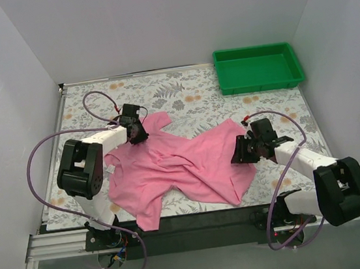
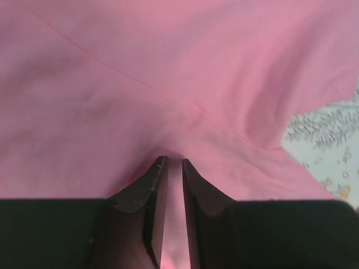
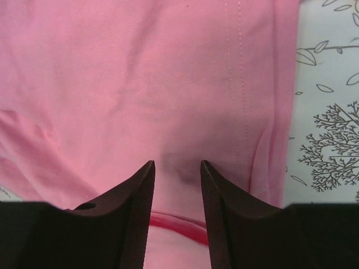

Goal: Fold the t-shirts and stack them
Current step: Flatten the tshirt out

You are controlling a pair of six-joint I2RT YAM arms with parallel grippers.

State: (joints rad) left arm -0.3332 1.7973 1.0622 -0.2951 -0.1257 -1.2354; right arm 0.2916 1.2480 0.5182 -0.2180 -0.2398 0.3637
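One pink t-shirt lies crumpled and spread across the middle of the table. My left gripper is at its far left corner, the jaws nearly together with pink fabric pinched between them. My right gripper is at the shirt's right edge, near a stitched hem. Its jaws stand a little apart just above the pink fabric, with nothing between them. The shirt fills both wrist views.
A green plastic tray stands empty at the back right corner. The table carries a floral cloth. White walls close in on the left, back and right. Purple cables loop beside both arms.
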